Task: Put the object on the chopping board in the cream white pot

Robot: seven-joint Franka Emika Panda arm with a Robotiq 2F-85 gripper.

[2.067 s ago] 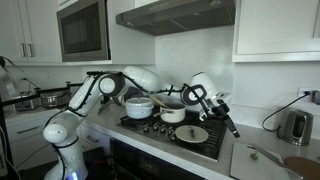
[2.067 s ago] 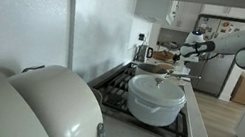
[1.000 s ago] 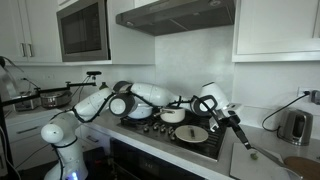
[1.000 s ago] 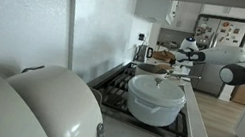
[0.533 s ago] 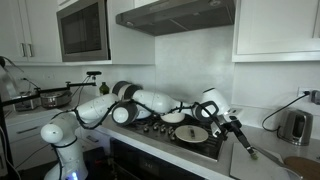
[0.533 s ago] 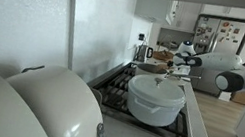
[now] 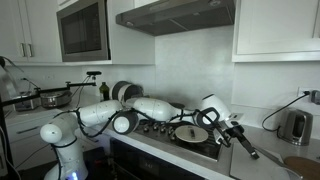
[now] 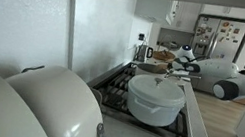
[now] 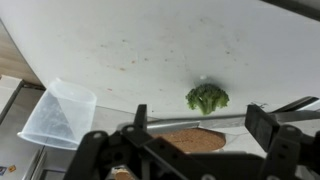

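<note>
Brown chopping board (image 9: 190, 140) shows its edge between parted fingers (image 9: 140, 118) of the hand (image 9: 200, 122), broccoli (image 9: 207, 98) just beyond

cabinets (image 7: 275, 25): white; range hood (image 7: 185, 12): steel; microwave (image 7: 83, 30): built-in; wall (image 8: 99, 29): pale; counter (image 7: 262, 142): light

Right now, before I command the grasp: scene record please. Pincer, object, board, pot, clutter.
pincer: open, empty, held above the counter beside the stove
broccoli: small green floret, just past the board's edge in the wrist view; seems to lie on the white surface, not on the board
chopping board: brown, partly visible between the pincer's fingers
cream white pot: on the stove, partly hidden by the arm
clutter: clear plastic container on the counter; steel kettle by the wall
</note>
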